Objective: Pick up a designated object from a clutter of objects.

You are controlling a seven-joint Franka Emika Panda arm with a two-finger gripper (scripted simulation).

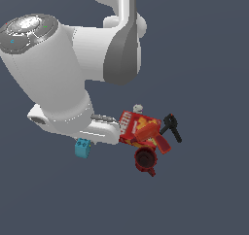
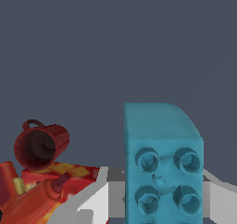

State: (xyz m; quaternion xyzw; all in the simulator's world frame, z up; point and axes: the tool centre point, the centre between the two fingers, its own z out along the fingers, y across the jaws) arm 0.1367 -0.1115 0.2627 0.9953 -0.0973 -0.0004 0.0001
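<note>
The designated object, a cyan brick [image 2: 162, 163] with round studs, fills the wrist view between my two fingers. Their grey pads [image 2: 115, 190] press against its two sides, so my gripper [image 2: 159, 193] is shut on it. In the exterior view the cyan brick [image 1: 82, 148] hangs just under the white hand, which hides the fingers. The clutter of objects lies toward the exterior view's right of the brick: a red cracker box [image 1: 138, 127], a dark red mug [image 1: 145, 159] and a black clamp-like tool [image 1: 171, 126].
The dark red mug [image 2: 40, 145] stands upright by the cracker box [image 2: 60, 172], with a red-orange bottle-shaped thing [image 2: 32, 202] lying across the box. A small white thing [image 1: 137, 108] peeks out behind the box. The big white arm [image 1: 53, 69] covers the exterior view's upper left.
</note>
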